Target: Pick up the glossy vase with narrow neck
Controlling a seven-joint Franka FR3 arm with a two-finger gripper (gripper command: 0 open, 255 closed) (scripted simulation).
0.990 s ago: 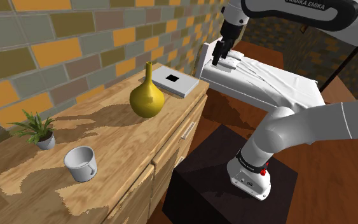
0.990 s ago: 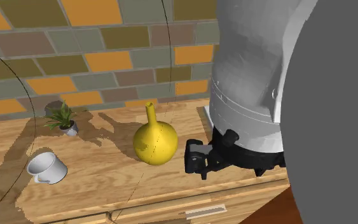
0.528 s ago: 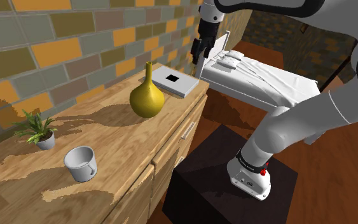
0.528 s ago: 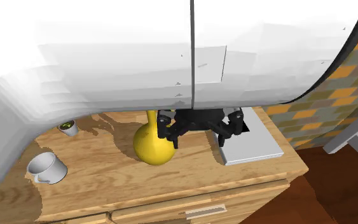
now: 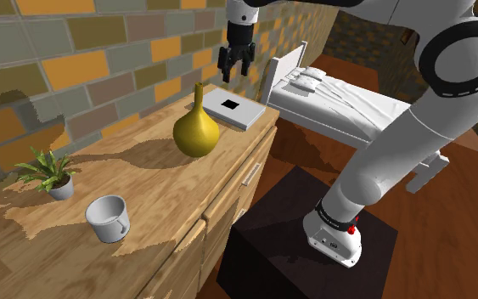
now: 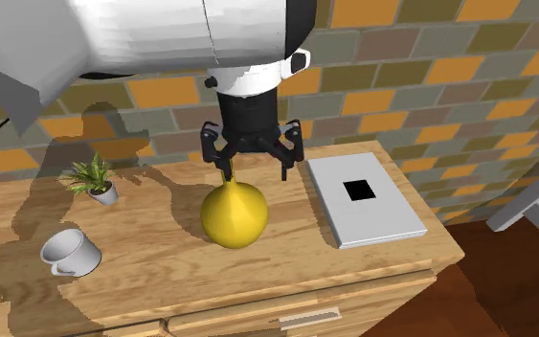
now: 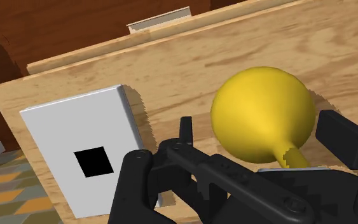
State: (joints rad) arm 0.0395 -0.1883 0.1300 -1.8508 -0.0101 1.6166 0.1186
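A glossy yellow vase (image 5: 196, 129) with a round belly and a narrow neck stands upright on the wooden cabinet top (image 5: 135, 191). My black gripper (image 5: 234, 73) hangs open in the air above the cabinet, higher than the vase's mouth and a little toward the white book (image 5: 233, 108). From the second exterior view the gripper (image 6: 248, 165) points down just over the vase (image 6: 232, 213), its left finger in line with the neck without touching it and the other off to the right. In the wrist view the vase (image 7: 263, 113) lies below the open gripper (image 7: 238, 167), the neck nearer one finger.
A flat white book (image 6: 363, 198) with a black square lies beside the vase. A white mug (image 5: 108, 218) and a small potted plant (image 5: 52, 172) stand further along the cabinet. A brick wall (image 5: 75, 59) backs the cabinet; a white bed (image 5: 347, 106) lies beyond its end.
The arm has swung from over the bed toward the shoulder view's left and now holds the gripper above the cabinet by the vase. The fingers have stayed open; the vase has not moved.
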